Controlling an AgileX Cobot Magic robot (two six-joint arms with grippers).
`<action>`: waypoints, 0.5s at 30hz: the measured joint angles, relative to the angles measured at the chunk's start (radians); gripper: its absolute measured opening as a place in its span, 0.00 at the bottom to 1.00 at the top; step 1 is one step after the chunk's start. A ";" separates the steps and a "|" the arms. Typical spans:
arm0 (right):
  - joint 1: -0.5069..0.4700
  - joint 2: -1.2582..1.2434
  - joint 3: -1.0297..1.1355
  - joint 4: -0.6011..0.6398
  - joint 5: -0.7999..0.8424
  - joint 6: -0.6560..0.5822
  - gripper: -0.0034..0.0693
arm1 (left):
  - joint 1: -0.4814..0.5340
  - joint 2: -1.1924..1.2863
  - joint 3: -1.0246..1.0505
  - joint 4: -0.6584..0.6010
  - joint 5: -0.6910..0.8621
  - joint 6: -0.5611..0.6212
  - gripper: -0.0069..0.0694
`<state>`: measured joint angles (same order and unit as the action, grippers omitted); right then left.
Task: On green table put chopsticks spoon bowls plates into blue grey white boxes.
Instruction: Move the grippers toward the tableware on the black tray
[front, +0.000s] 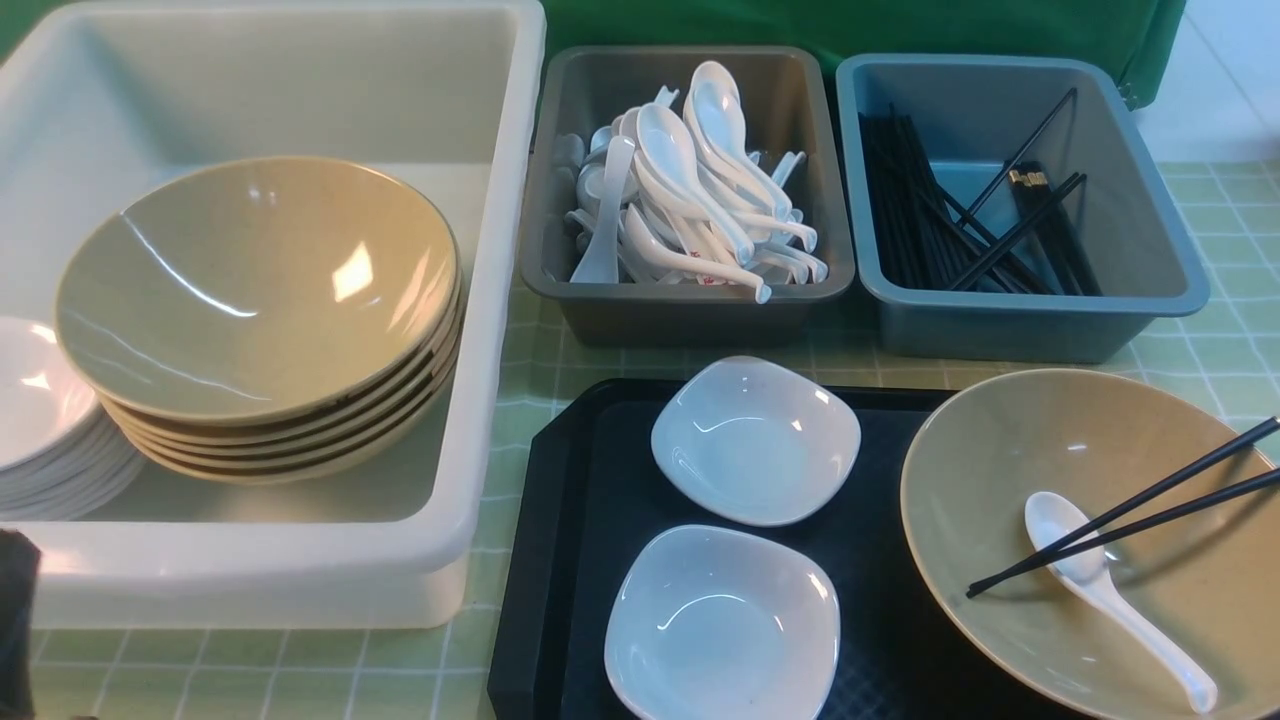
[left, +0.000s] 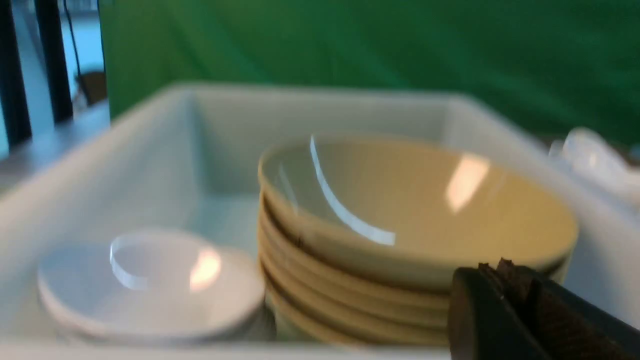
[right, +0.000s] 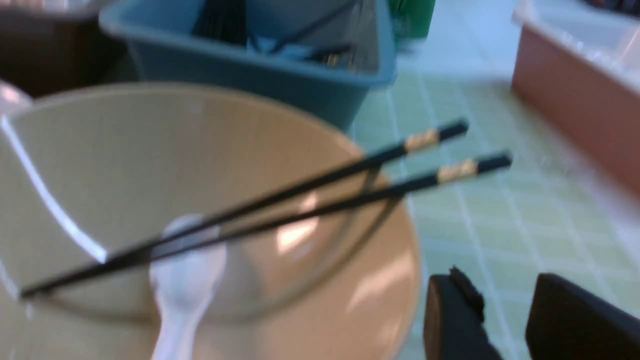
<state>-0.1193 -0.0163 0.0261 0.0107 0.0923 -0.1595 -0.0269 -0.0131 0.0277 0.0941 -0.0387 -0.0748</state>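
A pale green gridded table (front: 1200, 350) fills the front view, with a dark green backdrop cloth (front: 900, 25) behind it. Things are grouped by kind. The large white box (front: 500, 300) on the left holds a stack of tan bowls (front: 260, 290) beside a stack of white plates (front: 40, 420). The grey box (front: 690, 310) is heaped with white soup spoons (front: 690, 190), and the blue box (front: 1020, 320) holds black sorted chopsticks (front: 930, 220). Unsorted ware sits nearer the robot on a black tray (front: 570, 520): an upper white dish (front: 755, 440), a lower white dish (front: 722, 625) and a loose tan bowl (front: 1000, 450). In that bowl lie a spoon (front: 1100, 580) and a pair of chopsticks (front: 1150, 497), whose handles jut over the right rim.

The left wrist view is blurred. It looks over the white box's near wall at the stacked bowls and plates. The left gripper (left: 495, 270) has its jaws pressed together on nothing and hangs near the bowl stack, still moving.

The right wrist view, also blurred, shows the loose bowl close up, the blue box just behind it and a reddish-brown tub (right: 575, 100) off to one side. The right gripper (right: 505, 315) has its jaws parted and empty. It sits just outside the bowl's rim, below the banded handle ends. The overhang leaves those ends free to pinch, so taking the chopsticks first and carrying them to the blue box looks like the step in hand. The spoon under them would then be clear.
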 joint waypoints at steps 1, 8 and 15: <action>0.000 0.000 0.000 0.000 -0.024 0.000 0.37 | 0.000 0.000 0.000 0.000 -0.036 0.000 0.09; 0.000 0.000 0.001 0.000 -0.118 -0.003 0.37 | 0.000 0.000 0.000 -0.037 -0.174 -0.094 0.09; 0.000 0.000 0.001 0.001 -0.496 0.101 0.37 | 0.000 0.000 0.000 -0.094 -0.371 -0.408 0.09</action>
<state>-0.1193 -0.0163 0.0276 0.0117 -0.4038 -0.0586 -0.0269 -0.0131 0.0277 0.0000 -0.4099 -0.4828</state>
